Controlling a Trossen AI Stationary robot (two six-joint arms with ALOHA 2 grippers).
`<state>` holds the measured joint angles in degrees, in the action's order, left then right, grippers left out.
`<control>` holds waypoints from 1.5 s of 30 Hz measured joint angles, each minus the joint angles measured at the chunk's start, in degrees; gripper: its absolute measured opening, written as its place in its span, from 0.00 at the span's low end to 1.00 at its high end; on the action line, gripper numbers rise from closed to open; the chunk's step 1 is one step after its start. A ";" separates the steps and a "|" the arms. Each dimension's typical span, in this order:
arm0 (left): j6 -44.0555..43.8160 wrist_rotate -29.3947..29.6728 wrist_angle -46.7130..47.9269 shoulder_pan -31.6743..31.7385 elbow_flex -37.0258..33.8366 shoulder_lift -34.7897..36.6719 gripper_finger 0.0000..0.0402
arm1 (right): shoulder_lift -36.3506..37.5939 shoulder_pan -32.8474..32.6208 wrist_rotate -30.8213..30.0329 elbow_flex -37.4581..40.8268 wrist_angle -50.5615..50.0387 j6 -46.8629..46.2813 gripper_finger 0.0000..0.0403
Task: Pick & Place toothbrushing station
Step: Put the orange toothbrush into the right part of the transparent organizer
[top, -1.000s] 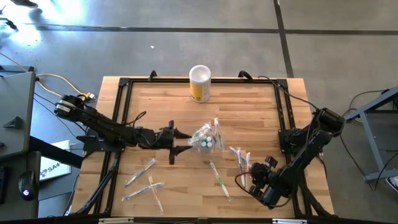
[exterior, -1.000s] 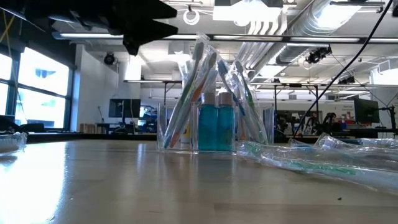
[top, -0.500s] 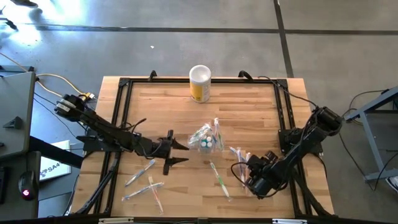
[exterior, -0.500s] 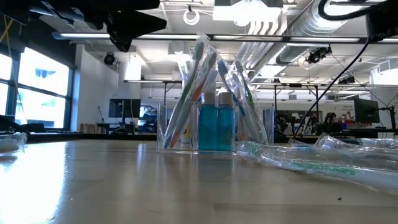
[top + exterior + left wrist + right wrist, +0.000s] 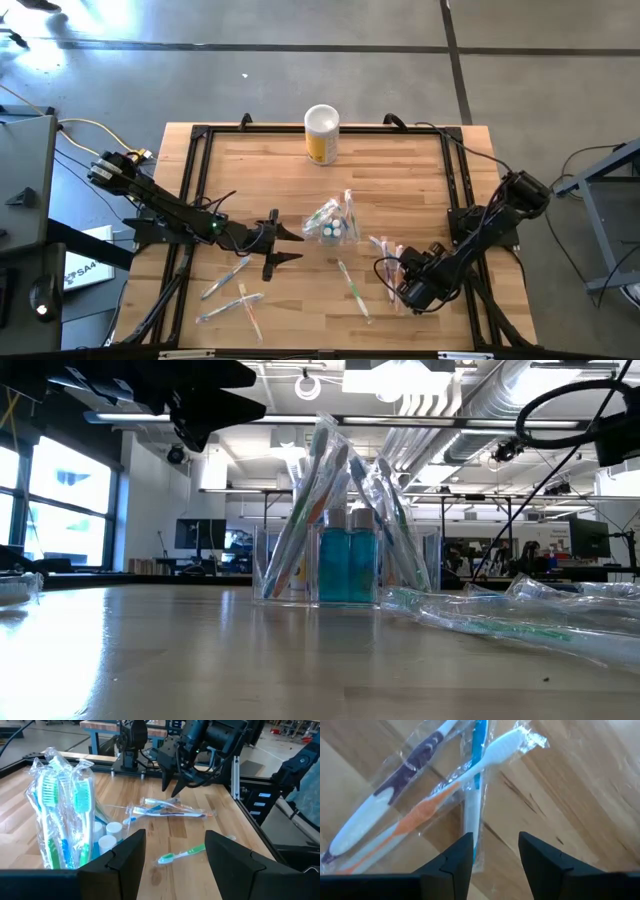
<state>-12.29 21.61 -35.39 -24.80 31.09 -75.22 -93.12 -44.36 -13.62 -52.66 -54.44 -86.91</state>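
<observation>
The toothbrushing station (image 5: 333,222) is a small clear holder on the table's middle. Wrapped toothbrushes lean out of it and teal tubes (image 5: 347,565) stand upright inside. My left gripper (image 5: 287,247) is open just left of the station, pointing level toward it (image 5: 65,820) with nothing between its fingers. My right gripper (image 5: 393,276) is open and points down over a small heap of wrapped toothbrushes (image 5: 470,785) lying flat at the right. Its fingertips stand above them, clear of them. The left wrist view also shows the right gripper (image 5: 171,787) over that heap (image 5: 170,811).
A yellow canister with a white top (image 5: 321,134) stands at the far edge. Loose wrapped toothbrushes (image 5: 232,292) lie near the left front, and a green toothbrush (image 5: 352,285) lies in front of the station. Black frame rails (image 5: 196,170) run along the table's sides.
My left gripper has swung a little toward the near edge and then kept still. My right gripper has moved a little toward the far edge and sunk, staying over the heap of wrapped toothbrushes. The station and the toothbrushes have kept their places.
</observation>
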 joint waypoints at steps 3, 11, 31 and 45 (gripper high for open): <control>0.00 0.00 0.02 0.00 0.00 0.00 0.50 | 0.01 1.03 0.19 0.00 0.66 -0.24 0.37; -0.02 0.00 1.20 0.00 0.00 0.00 0.50 | 0.02 5.83 0.30 -0.02 5.39 -0.28 0.37; -0.31 0.00 4.32 0.00 0.00 0.00 0.50 | 0.04 13.44 2.59 -0.04 9.31 6.19 0.37; -0.26 0.00 4.56 0.00 0.00 0.00 0.50 | 0.04 14.92 2.07 -0.04 12.66 7.69 0.37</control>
<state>-12.56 21.61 -30.83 -24.80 31.09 -75.22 -93.08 -29.44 -11.55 -52.71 -41.78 -79.22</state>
